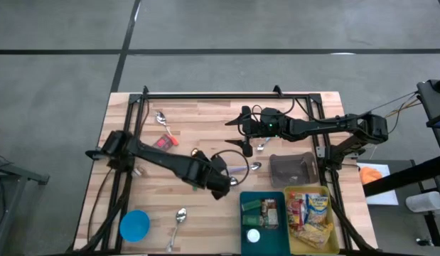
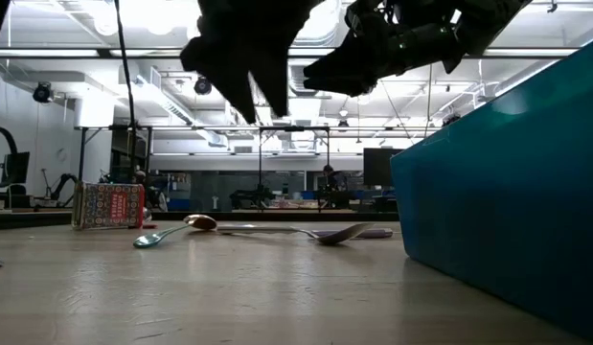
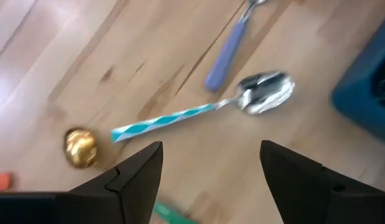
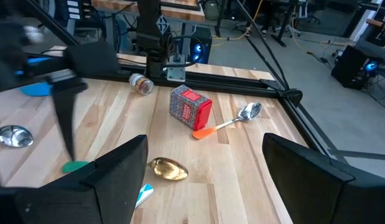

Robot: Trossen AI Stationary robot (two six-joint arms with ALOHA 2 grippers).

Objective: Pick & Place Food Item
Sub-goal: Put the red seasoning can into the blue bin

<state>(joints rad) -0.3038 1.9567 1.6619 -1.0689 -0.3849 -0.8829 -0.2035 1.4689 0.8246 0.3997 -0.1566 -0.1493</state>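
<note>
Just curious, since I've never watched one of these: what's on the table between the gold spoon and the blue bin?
In the left wrist view, a spoon with a teal-striped handle lies between the bowl of a gold spoon and the blue bin; a purple-handled utensil lies beside it.

The left gripper hangs with fingers apart over bare wood at mid-table. At its 3 o'clock the teal bin walls off that side. At 1 o'clock lie the striped-handled spoon and a purple-handled one; at 11 o'clock, the bowl of a gold spoon. Toward 6 o'clock the boards lie open.
</note>
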